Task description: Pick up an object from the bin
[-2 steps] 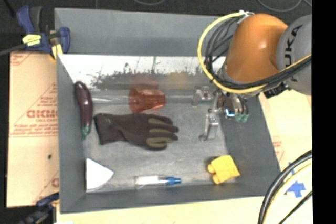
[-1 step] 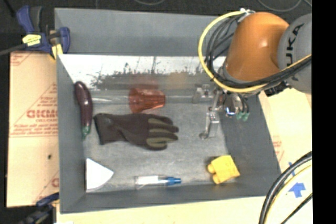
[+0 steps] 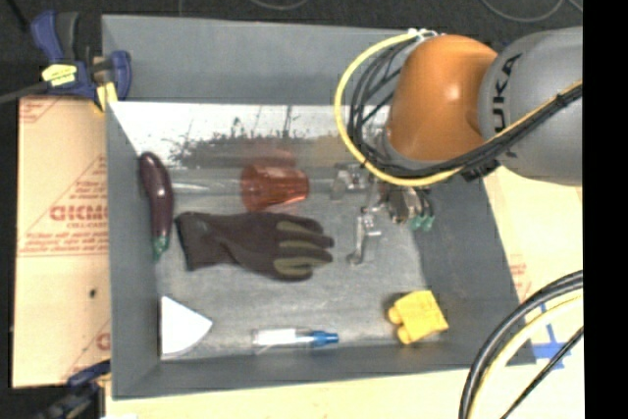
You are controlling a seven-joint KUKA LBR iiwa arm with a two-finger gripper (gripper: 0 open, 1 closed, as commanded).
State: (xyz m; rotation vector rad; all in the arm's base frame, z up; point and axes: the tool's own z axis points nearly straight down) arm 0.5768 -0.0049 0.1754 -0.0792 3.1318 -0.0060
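My gripper hangs below the orange wrist cover, right of the bin's middle. It is open with nothing between its fingers; one metal finger points down just right of the glove's fingertips. A dark brown glove lies flat in the middle, fingers pointing right toward the gripper. A translucent red cup lies on its side just behind the glove, left of the gripper. A yellow block sits on the floor in front of the gripper, towards the right corner.
A purple toy aubergine lies along the left wall. A white triangular piece sits in the front left corner. A white pen with a blue cap lies along the front wall. The arm and its cables cover the bin's back right.
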